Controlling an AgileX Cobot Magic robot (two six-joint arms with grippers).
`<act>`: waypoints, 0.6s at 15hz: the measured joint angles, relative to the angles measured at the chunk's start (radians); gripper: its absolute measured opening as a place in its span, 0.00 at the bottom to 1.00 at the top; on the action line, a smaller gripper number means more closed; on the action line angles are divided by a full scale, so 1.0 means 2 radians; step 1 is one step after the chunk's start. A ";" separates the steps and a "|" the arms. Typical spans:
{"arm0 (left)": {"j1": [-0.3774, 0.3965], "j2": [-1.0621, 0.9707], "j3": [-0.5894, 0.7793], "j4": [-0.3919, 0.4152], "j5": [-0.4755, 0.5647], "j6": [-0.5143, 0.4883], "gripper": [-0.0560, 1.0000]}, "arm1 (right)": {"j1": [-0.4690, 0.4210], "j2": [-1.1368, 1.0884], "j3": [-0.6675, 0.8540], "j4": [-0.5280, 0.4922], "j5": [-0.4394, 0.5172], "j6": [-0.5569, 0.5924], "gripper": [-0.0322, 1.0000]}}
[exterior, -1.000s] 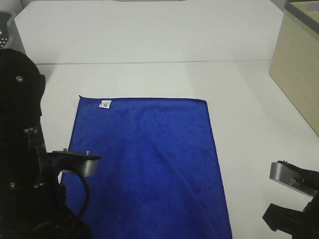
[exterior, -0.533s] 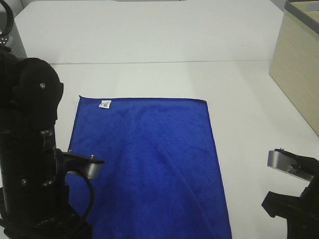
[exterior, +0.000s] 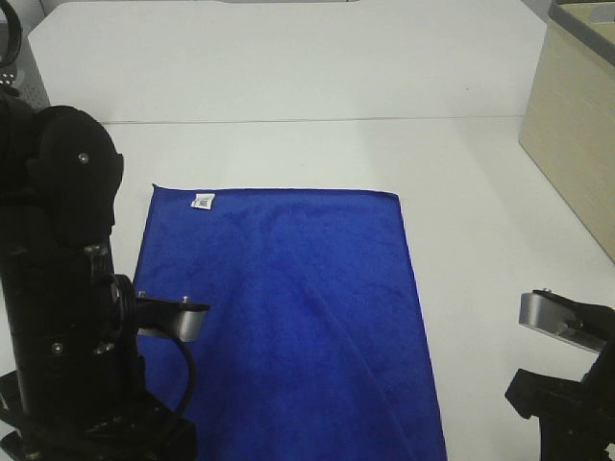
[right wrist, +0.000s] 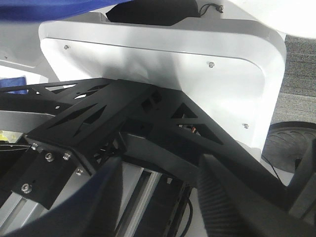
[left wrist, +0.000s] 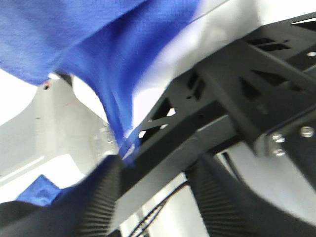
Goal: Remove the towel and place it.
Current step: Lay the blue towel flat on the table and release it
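Still flat, towel (exterior: 288, 307) unmoved on table (exterior: 480, 192); left arm (exterior: 67, 288) edged rightward

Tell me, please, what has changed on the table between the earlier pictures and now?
The left arm swung right toward the towel, its wrist bracket ending slightly lower in the high view. The right arm shifted slightly. Nothing was visibly gripped or released. The towel stayed flat on the white table, its tag unmoved.
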 joint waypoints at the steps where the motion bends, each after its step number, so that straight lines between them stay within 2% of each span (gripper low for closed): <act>1: 0.000 -0.005 0.000 -0.010 0.000 0.000 0.61 | 0.000 0.000 0.000 0.000 0.000 0.000 0.51; 3: -0.004 -0.023 0.000 -0.018 0.001 0.000 0.65 | 0.000 0.000 -0.002 0.000 0.007 0.000 0.51; 6: -0.005 -0.035 -0.002 -0.018 0.001 0.000 0.66 | 0.000 0.001 -0.039 -0.002 0.021 0.000 0.51; 7: -0.005 -0.040 -0.004 -0.013 0.001 0.000 0.66 | 0.000 0.002 -0.060 -0.006 0.024 0.000 0.51; 9: -0.005 -0.045 -0.024 0.023 0.002 -0.006 0.66 | 0.000 0.002 -0.113 -0.020 0.026 0.004 0.51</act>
